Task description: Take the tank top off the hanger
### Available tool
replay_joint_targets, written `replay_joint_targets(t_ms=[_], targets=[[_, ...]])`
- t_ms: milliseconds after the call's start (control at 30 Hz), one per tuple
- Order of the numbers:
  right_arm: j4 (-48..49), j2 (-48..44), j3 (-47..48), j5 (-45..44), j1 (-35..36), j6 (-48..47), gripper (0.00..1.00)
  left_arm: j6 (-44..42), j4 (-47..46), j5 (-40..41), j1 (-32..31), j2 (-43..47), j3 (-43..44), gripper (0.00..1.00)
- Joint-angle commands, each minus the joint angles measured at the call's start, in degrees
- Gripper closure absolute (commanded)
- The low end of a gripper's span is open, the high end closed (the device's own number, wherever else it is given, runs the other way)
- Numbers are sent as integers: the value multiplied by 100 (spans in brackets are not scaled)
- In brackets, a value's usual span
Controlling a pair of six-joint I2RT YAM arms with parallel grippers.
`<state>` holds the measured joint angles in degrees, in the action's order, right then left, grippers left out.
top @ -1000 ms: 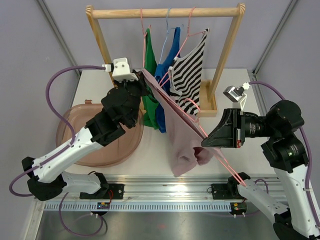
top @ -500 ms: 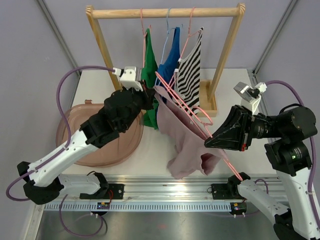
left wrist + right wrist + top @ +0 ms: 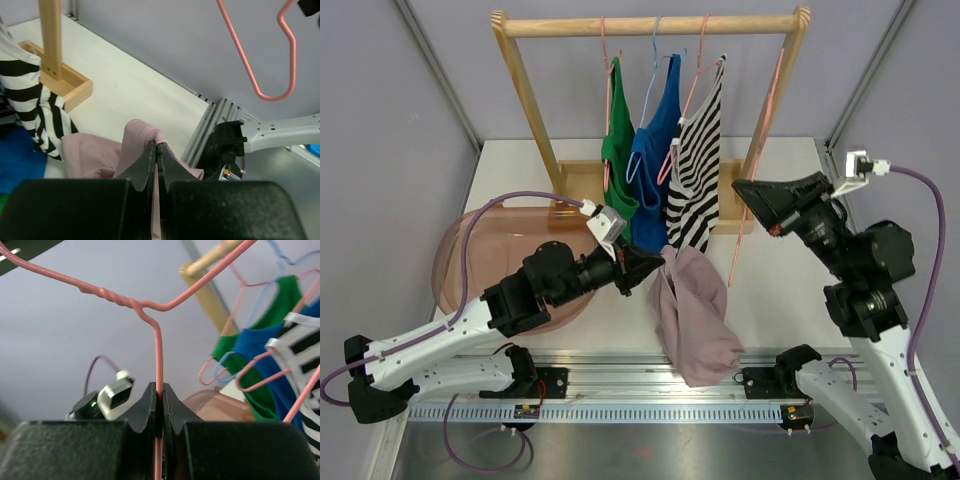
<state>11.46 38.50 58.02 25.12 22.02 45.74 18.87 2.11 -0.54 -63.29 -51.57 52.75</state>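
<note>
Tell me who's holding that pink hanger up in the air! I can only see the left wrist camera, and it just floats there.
Observer: The right gripper is. Its own camera shows the fingers shut on the pink hanger, on the wire just below the twist.
Operator: Is any of my pink top on it?
Observer: No. From the top camera the hanger is bare. The pink tank top droops from the left gripper down onto the table.
Operator: What's on my other side?
Observer: A see-through brownish basin sits on the table beside the left arm. I can see nothing in it.
</note>
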Motion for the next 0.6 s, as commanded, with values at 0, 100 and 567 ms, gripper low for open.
replay_joint_targets(t_ms=[0,100,567], targets=[[-1566,673,972,-899,39,-30,100,28,154,903,1,25,139,100],[-1744,1131,1106,-335,22,583,100,55,456,1212,9,42,95,100],[-207,3381,2432,1469,-1445,2333,100,310,1389,2655,1,42,-133,80]])
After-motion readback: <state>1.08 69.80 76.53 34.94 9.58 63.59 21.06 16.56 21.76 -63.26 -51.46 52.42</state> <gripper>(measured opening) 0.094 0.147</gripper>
